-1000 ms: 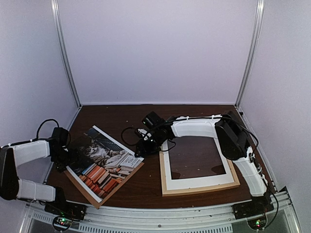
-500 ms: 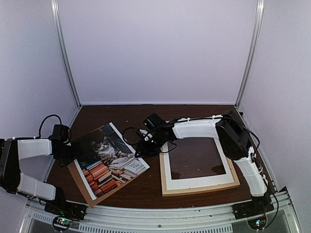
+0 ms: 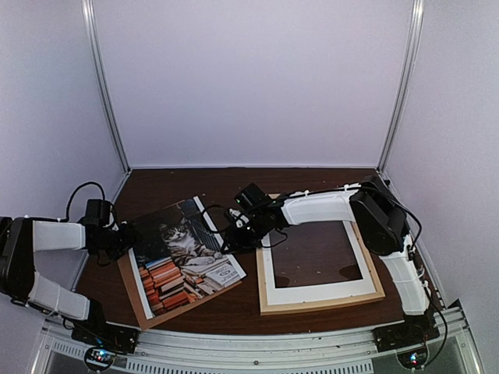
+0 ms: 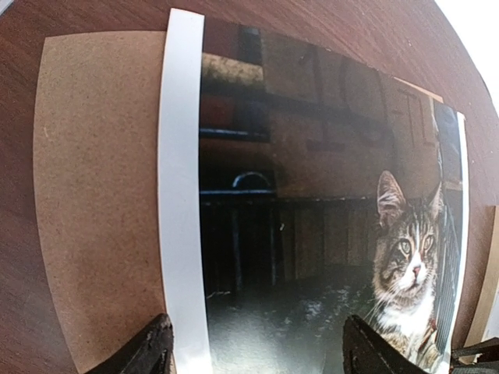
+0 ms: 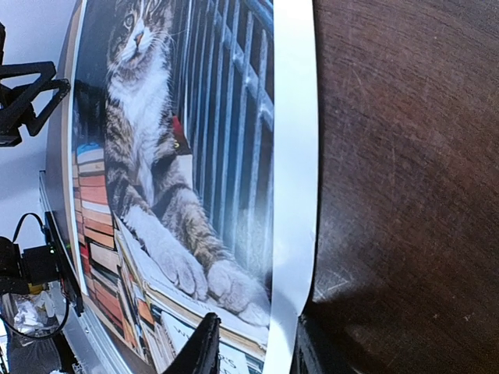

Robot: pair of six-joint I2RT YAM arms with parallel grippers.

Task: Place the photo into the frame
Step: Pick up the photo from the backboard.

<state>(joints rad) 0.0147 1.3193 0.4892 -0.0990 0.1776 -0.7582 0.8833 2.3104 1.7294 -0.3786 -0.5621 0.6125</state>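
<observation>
The left gripper [image 4: 259, 348] stands wide, its two fingertips [image 4: 154, 347] spread over the near edge of the photo [image 3: 185, 253] and clamping nothing. Ahead of it the print runs away face up, with the cat toward the far right of its view. The white border strip lies just inside the left fingertip. A brown backing board [image 4: 93, 195] shows beyond that fingertip and lies under the print. The right gripper [image 5: 253, 348] meets the photo from the opposite edge, so the print lies flat on the table [image 3: 203, 183] between the two grippers. Its jaws are narrow and the print's white border passes between the fingers [image 5: 201, 347]. I cannot tell whether they actually pinch it. Behind the right gripper, under its forearm, the frame [image 3: 321, 302] lies flat with a white mat [image 3: 312, 294] inside its rails, just beside the photo.
</observation>
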